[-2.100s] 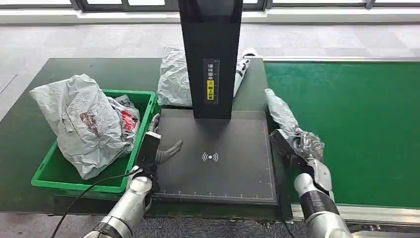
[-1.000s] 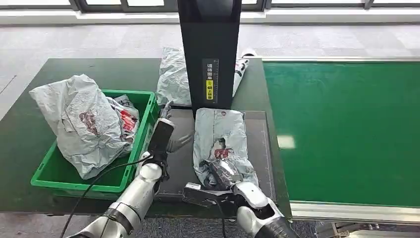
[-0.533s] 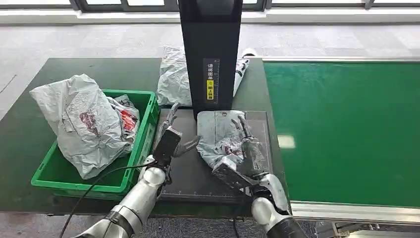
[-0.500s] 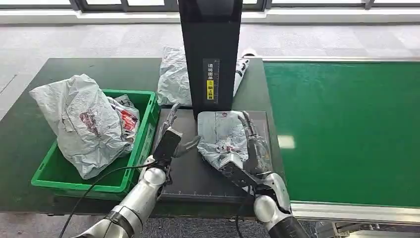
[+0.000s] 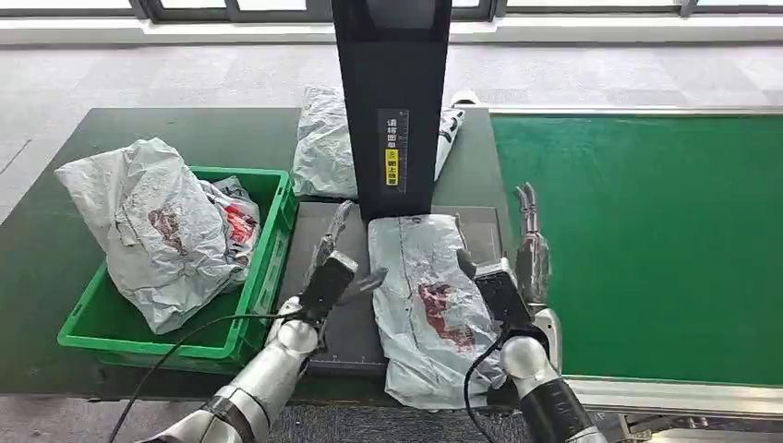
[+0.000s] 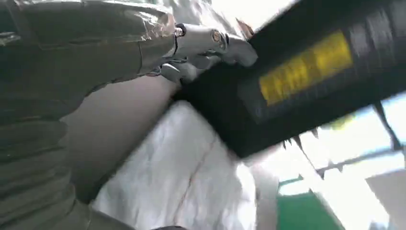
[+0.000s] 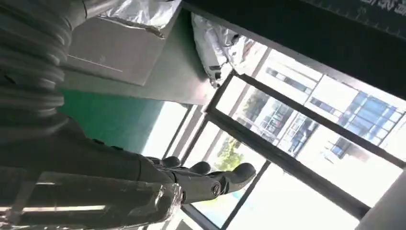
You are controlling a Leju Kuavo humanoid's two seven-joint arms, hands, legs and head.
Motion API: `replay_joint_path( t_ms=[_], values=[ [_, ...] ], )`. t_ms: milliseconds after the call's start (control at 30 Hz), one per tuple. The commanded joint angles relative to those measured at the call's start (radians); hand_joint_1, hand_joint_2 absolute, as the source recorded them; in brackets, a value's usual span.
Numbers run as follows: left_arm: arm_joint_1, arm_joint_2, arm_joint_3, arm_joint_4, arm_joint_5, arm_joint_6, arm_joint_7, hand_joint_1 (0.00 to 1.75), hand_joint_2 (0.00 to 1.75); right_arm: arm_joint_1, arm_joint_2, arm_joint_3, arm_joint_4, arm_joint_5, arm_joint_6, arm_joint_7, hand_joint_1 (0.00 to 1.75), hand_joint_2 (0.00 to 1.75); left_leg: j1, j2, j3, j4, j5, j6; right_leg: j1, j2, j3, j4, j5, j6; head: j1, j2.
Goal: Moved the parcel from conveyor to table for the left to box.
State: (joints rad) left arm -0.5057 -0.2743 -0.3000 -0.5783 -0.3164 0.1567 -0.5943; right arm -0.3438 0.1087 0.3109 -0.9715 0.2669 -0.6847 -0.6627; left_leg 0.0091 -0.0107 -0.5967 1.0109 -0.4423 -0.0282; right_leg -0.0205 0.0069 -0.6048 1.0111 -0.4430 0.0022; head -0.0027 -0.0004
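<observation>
The conveyor [image 5: 646,240] fills the right half of the head view, a flat green belt with a pale frame along its near edge. The dark tabletop [image 5: 55,249] takes the left and centre. A black post [image 5: 392,101] with a yellow label rises from the upper middle, and at its foot lies a dark scan pad [image 5: 309,249].

A green bin [image 5: 263,268] sits at the left of the frame, holding a large crumpled grey bag [image 5: 152,231] that bulges over its far left rim. Another grey bag [image 5: 323,143] lies behind the post, in the upper centre.

The parcel [image 5: 429,305], a long grey mailer with a red smudge, lies flat on the pad in the lower centre, its far end just below the post and its near end hanging past the tabletop's front edge.

The left hand [image 5: 334,263] is just left of the parcel, fingers stretched apart and holding nothing; its thumb reaches toward the parcel's left edge, though whether it touches cannot be told. The right hand [image 5: 517,268] stands just right of the parcel, at the edge of the belt, fingers straight and pointing up the frame, spread and holding nothing.
</observation>
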Motion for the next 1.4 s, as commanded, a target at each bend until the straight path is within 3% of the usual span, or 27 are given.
replay_joint_path(
  t_ms=[33,233,467,500,533,833,1033,1233,1400],
  values=[
    [-0.021,0.026,-0.197,0.153,-0.088,-0.005,0.017,0.0,1.75,-0.121,-0.002,-0.073,0.226,-0.043,0.006,-0.02,0.0,1.75,0.0,0.002,0.003,-0.001,0.0,0.001,0.0,0.001,0.002,-0.002,0.001,0.0,0.0,0.0],
    [-0.026,0.03,-0.209,0.154,-0.103,-0.005,0.02,0.0,1.75,-0.118,0.0,-0.074,0.222,-0.044,0.0,-0.023,0.0,1.75,0.0,0.002,0.003,-0.002,0.0,0.001,0.001,0.001,0.002,-0.002,0.001,-0.001,0.0,0.0],
    [-0.028,0.038,-0.427,0.253,-0.362,-0.163,0.139,0.0,1.75,-0.159,0.019,-0.088,0.26,-0.035,0.005,0.021,0.0,1.75,-0.001,0.003,0.002,-0.001,0.0,0.001,0.0,0.001,0.001,-0.001,0.001,0.0,0.0,0.0],
    [-0.029,0.035,-0.442,0.264,-0.388,-0.134,0.173,0.19,1.75,-0.149,0.021,-0.096,0.254,-0.031,-0.003,0.024,0.0,1.75,0.0,0.003,0.003,-0.001,0.0,0.001,0.001,0.002,0.002,-0.002,0.001,0.0,0.0,0.0],
    [-0.033,0.032,-0.439,0.272,-0.401,-0.101,0.188,1.75,1.75,-0.131,0.022,-0.106,0.234,-0.024,-0.006,0.027,0.0,1.75,0.0,0.002,0.002,-0.001,0.0,0.001,0.0,0.001,0.001,-0.001,0.001,0.0,0.0,0.0],
    [-0.052,0.033,-0.392,0.254,-0.403,-0.028,0.206,1.75,1.75,-0.09,0.025,-0.133,0.167,0.014,0.003,0.056,0.0,1.75,0.0,0.0,0.003,-0.002,0.001,0.002,0.001,-0.001,0.004,-0.002,0.002,0.0,0.0,0.0],
    [-0.083,0.013,-0.218,0.196,-0.324,0.177,0.205,1.75,1.75,-0.042,0.045,-0.19,0.081,0.081,0.006,0.101,0.0,1.75,0.001,-0.001,0.002,-0.001,0.002,0.002,0.001,-0.002,0.003,-0.001,0.003,-0.001,0.0,0.0],
    [-0.091,0.015,-0.211,0.188,-0.326,0.163,0.212,1.75,1.75,-0.04,0.047,-0.196,0.072,0.091,0.013,0.107,0.0,1.75,0.0,-0.001,0.001,0.0,0.003,0.001,0.001,-0.002,0.001,-0.001,0.003,-0.001,0.0,0.0],
    [-0.115,0.014,-0.121,0.117,-0.291,0.387,0.187,1.75,1.75,-0.025,0.053,-0.216,0.046,0.094,0.005,0.107,0.0,1.75,0.001,0.0,0.0,0.0,0.003,0.001,0.002,-0.002,0.0,0.0,0.003,-0.001,0.0,0.0]
  ],
)
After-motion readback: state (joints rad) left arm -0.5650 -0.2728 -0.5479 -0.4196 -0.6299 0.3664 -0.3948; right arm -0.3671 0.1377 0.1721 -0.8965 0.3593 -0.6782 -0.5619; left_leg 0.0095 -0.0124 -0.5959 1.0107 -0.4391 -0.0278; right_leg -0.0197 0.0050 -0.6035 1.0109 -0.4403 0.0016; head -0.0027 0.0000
